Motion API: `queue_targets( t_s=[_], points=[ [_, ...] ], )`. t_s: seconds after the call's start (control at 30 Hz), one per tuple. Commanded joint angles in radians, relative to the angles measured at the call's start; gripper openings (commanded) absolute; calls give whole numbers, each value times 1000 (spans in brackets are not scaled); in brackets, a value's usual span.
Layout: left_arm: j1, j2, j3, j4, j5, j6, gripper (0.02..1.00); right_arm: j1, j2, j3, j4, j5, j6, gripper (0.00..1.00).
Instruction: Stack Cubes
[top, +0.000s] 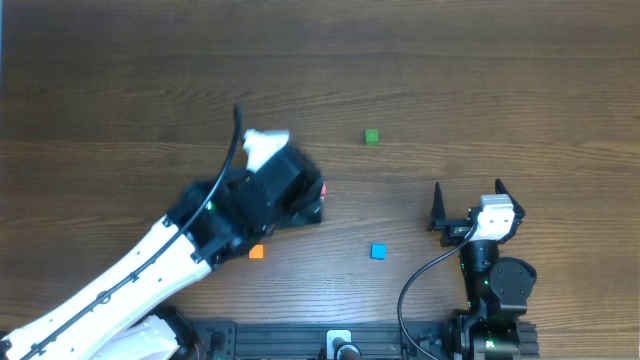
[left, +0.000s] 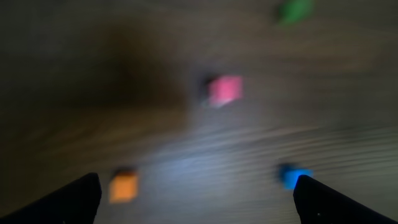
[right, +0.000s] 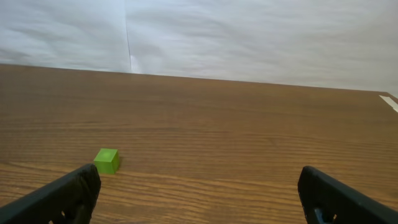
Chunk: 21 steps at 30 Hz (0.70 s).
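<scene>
Four small cubes lie on the wooden table. A green cube sits farthest back, a blue cube in the middle front, an orange cube beside the left arm. A pink cube peeks out at the edge of the left wrist. My left gripper hangs open above the table, with the pink cube ahead of it between orange and blue. My right gripper is open near its base, with nothing in it, the green cube far ahead.
A white wall stands past the table's far edge. A strip of pale tape lies on the table at the far right. Bare wood surrounds the cubes.
</scene>
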Motion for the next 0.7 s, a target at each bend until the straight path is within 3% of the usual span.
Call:
queue_targets(
  t_s=[0.03,0.27,0.57,0.7],
  points=[
    [30,-80,-297,100,11,-89,1000,-7,-7,-6,-2,-11,-5,991],
    [75,-115,-584,296,25,-84,993,-7,-7,-6,-2,-11,-5,993],
    [76,-71,-674,435,44,-73,928,-7,-7,-6,-2,-11,-5,991],
    [76,-17,-674,484,70,3,893,-7,-7,-6,-2,-11,-5,991]
  ],
)
